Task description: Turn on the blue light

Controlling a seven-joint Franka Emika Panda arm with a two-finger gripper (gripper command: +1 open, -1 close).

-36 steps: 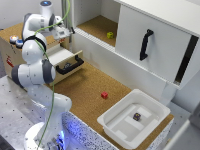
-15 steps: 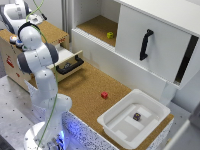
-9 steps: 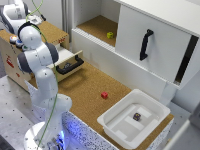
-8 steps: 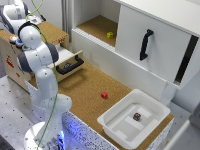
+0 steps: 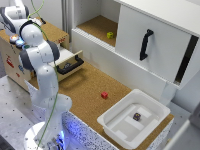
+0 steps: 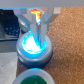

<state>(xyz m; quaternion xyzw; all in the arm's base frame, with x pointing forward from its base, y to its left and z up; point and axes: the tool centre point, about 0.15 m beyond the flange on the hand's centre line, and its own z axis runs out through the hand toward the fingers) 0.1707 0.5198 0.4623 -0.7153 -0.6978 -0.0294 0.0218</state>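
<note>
The blue light (image 6: 34, 45) is a round dome with a pale rim, and it glows bright cyan. In the wrist view my gripper (image 6: 36, 31) is shut, its fingertips together and pressed down on the top of the dome. In the exterior view the blue light (image 5: 20, 43) shows as a small glowing spot on top of the wooden box (image 5: 12, 62) at that view's left. The arm's hand reaches down over it, and the fingers are hidden there.
An orange-red light (image 5: 13, 38) sits right beside the blue one, and a green button (image 6: 36, 78) is close by. An open drawer (image 5: 70, 62), a red cube (image 5: 104, 95), a white tub (image 5: 152, 101) and a cabinet door with a black handle (image 5: 145, 44) lie toward the exterior view's right.
The arm swung from above the drawer to the box top at the exterior view's left. Over the last second it has stayed almost still.
</note>
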